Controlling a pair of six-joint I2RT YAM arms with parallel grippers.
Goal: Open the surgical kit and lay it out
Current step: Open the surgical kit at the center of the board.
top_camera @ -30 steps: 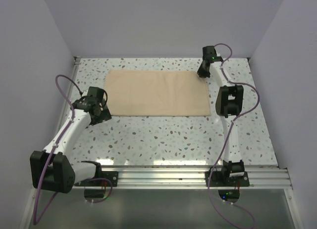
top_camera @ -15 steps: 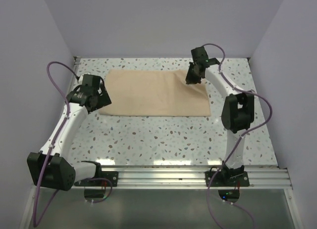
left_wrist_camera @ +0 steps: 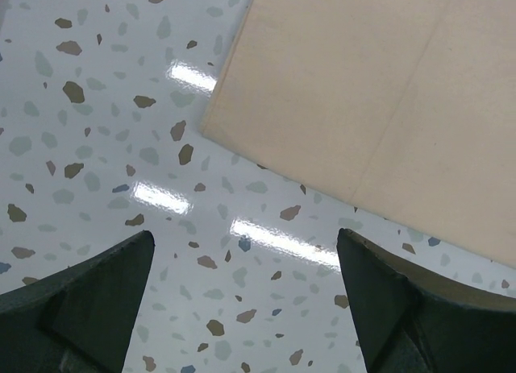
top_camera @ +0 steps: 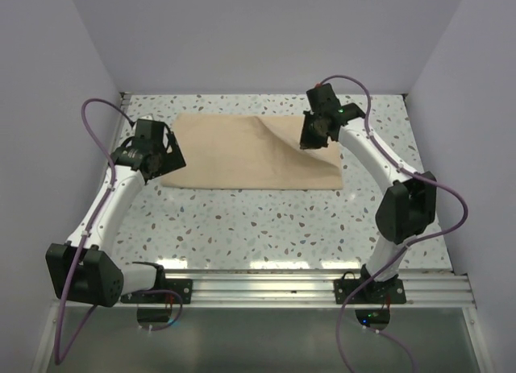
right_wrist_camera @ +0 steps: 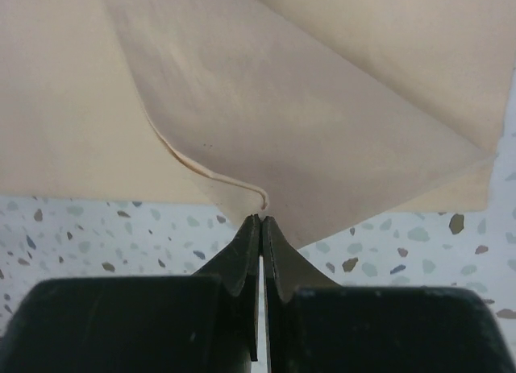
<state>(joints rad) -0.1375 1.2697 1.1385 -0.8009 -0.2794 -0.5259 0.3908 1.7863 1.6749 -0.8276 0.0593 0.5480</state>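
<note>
The tan cloth wrap (top_camera: 242,151) lies folded flat on the speckled table. My right gripper (top_camera: 311,138) is shut on the far right corner of its top layer and lifts it into a raised flap (right_wrist_camera: 306,131), pinched at the fingertips (right_wrist_camera: 260,220). My left gripper (top_camera: 165,159) is open and empty, hovering just off the wrap's near left corner (left_wrist_camera: 211,130); its fingers (left_wrist_camera: 105,284) frame bare table. The steel tray and the instruments are hidden.
Purple walls (top_camera: 48,107) close in the table on the left, back and right. An aluminium rail (top_camera: 306,284) runs along the near edge by the arm bases. Cables loop over both arms.
My right gripper took the wrap's far right corner and pulled it up and leftward, raising a flap. My left gripper rose and moved slightly toward the back.
</note>
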